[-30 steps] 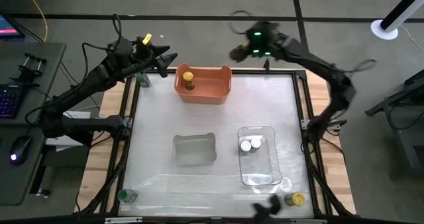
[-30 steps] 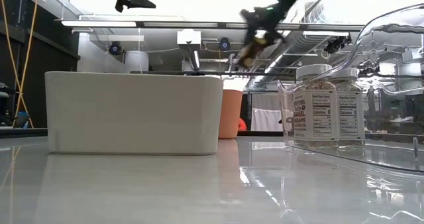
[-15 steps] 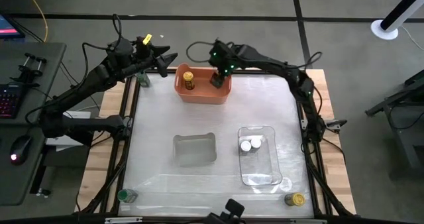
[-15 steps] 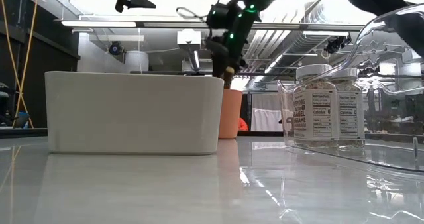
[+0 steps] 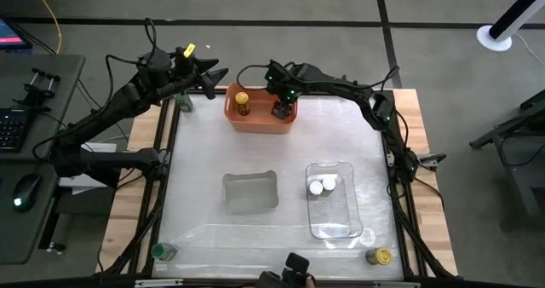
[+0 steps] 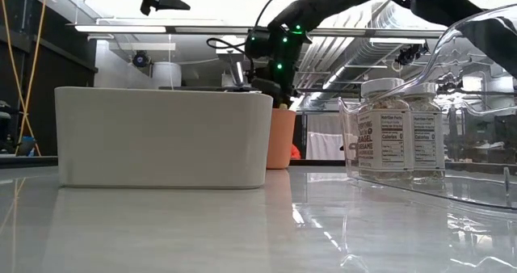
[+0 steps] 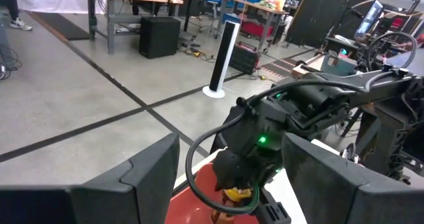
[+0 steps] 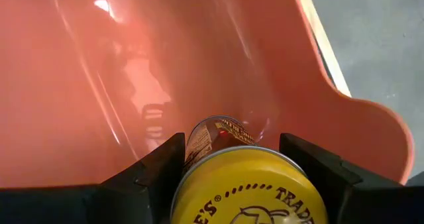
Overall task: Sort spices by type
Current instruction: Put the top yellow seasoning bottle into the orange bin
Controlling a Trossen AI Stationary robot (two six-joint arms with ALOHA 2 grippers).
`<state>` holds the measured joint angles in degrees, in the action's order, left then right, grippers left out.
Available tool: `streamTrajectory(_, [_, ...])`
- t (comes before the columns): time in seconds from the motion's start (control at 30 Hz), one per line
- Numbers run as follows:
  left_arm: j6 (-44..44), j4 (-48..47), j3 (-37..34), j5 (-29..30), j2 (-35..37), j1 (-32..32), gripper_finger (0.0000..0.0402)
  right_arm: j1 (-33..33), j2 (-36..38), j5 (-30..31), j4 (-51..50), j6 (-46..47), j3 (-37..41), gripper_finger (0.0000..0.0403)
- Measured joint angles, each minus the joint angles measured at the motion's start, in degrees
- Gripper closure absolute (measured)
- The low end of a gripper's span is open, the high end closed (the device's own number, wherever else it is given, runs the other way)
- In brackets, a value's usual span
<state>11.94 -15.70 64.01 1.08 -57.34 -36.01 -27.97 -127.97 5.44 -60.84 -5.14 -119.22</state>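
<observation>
Jar with yellow cap (image 8: 248, 184) sits between the fingers (image 8: 152, 174) of my right end effector (image 5: 282, 109), clasped on both sides, down inside the orange bin (image 5: 260, 118) at the far edge of the tabletop (image 5: 204, 152). From the wrist, the bin's curved wall rises all round the jar. A second yellow-capped jar (image 5: 242, 101) stands upright in the same bin, toward its left end, apart from the one I hold.

Nearer middle: two white-capped jars (image 5: 321, 185) side by side in the clear tray (image 5: 334, 224), touching or nearly so; low view shows their labels through the tray wall. Grey tray (image 5: 250, 191) lies left of the clear one, beside it but apart.

Near corners, outside the trays: a green-capped jar (image 5: 162, 252) at the near left, another yellow-capped jar (image 5: 380, 256) at the near right.

My left end effector (image 5: 213, 73) hangs raised off the far left corner, just beside the bin's left end, fingers spread and holding nothing. Its wrist camera looks across at my right arm (image 7: 311, 111) reaching into the bin.
</observation>
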Motion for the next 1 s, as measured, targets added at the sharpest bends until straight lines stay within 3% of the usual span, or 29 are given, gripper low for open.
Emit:
streamTrajectory(0.17, [0.0,0.01,0.0,0.0,0.0,0.0,0.0148,0.0,-0.03,0.04,0.24,-5.52,0.0,0.0181])
streamTrajectory(0.4, [0.02,-0.05,0.0,0.0,0.0,0.0,0.0148,0.0,-0.03,0.03,-0.38,-8.87,0.0,0.0121])
streamTrajectory(1.0, [-0.02,-1.66,-0.02,0.0,0.02,0.0,0.0148,0.0,0.56,0.02,-0.84,-8.25,0.04,0.0113])
